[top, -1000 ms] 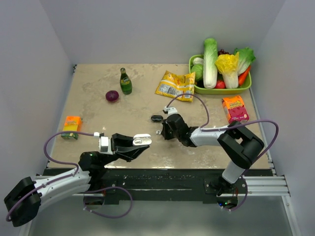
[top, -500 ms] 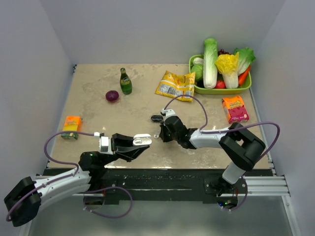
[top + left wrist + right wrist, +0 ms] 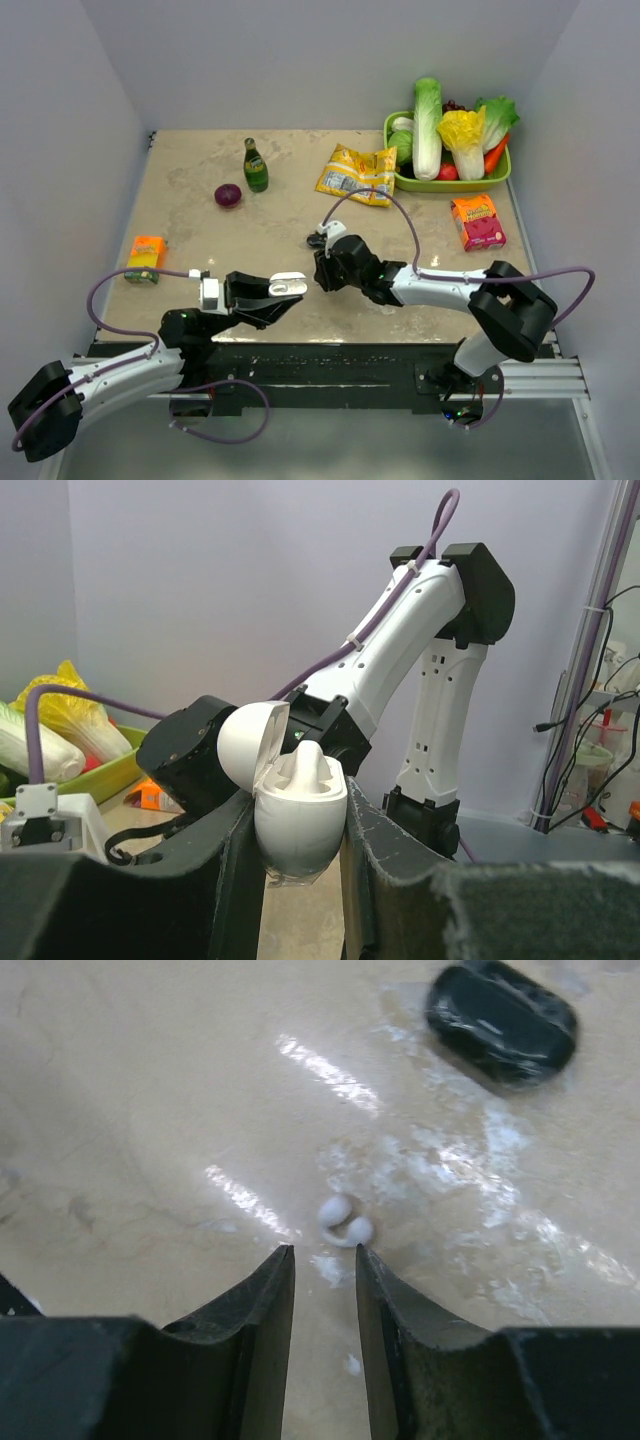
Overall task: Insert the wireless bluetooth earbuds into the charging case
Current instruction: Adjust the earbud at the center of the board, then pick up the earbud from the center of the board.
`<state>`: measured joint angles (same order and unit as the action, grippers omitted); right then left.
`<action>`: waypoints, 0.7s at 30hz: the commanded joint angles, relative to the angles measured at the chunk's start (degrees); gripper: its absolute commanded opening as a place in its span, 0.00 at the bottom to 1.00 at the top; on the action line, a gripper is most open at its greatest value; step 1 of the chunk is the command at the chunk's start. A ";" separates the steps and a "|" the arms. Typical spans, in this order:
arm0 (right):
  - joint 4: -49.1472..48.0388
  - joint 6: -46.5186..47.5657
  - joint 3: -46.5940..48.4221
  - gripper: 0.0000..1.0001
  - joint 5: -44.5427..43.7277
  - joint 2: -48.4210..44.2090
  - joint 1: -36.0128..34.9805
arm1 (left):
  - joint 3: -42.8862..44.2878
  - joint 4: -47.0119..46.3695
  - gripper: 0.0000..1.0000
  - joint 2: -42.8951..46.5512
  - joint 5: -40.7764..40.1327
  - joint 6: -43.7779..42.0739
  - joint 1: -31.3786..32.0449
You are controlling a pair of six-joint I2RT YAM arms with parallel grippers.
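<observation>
One white earbud [image 3: 345,1222] lay on the table [image 3: 150,1110], just beyond the tips of the right gripper [image 3: 325,1252], whose jaws stood slightly apart with nothing between them. A small black object [image 3: 503,1022] lay farther off. The charging case [image 3: 298,822], lid open, was clamped upright in the left gripper [image 3: 300,805], above the table.

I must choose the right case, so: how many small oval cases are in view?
2. A white case, lid open, sits clamped in the left gripper; a black case lies on the table just beyond the right gripper. More may be hidden.
</observation>
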<state>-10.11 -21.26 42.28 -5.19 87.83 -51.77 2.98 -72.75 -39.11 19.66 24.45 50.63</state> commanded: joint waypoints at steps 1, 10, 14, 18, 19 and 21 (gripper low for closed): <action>4.56 8.32 5.52 0.36 6.15 2.59 -2.90 | -11.51 -4.06 0.00 0.09 -0.85 -0.45 -0.36; 5.36 9.92 7.55 0.39 6.34 5.42 -3.25 | -11.69 -3.54 0.00 1.05 -0.59 -0.19 -0.36; 5.01 10.09 7.99 0.40 5.46 7.08 -3.16 | -11.69 -3.10 0.00 1.32 -0.68 -0.28 -0.36; 5.01 10.09 8.43 0.40 5.28 7.88 -3.16 | -11.95 -3.10 0.00 1.41 -0.59 -0.28 -0.36; 5.01 10.18 8.52 0.40 4.41 7.97 -3.16 | -11.86 -3.10 0.00 1.49 -0.76 -0.28 -0.36; 5.10 10.18 8.87 0.40 3.79 8.49 -3.25 | -11.95 -3.10 0.00 1.58 -0.85 -0.28 -0.36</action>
<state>-4.49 -12.29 48.34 0.56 95.68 -55.07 2.98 -72.73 -38.11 19.66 24.47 50.63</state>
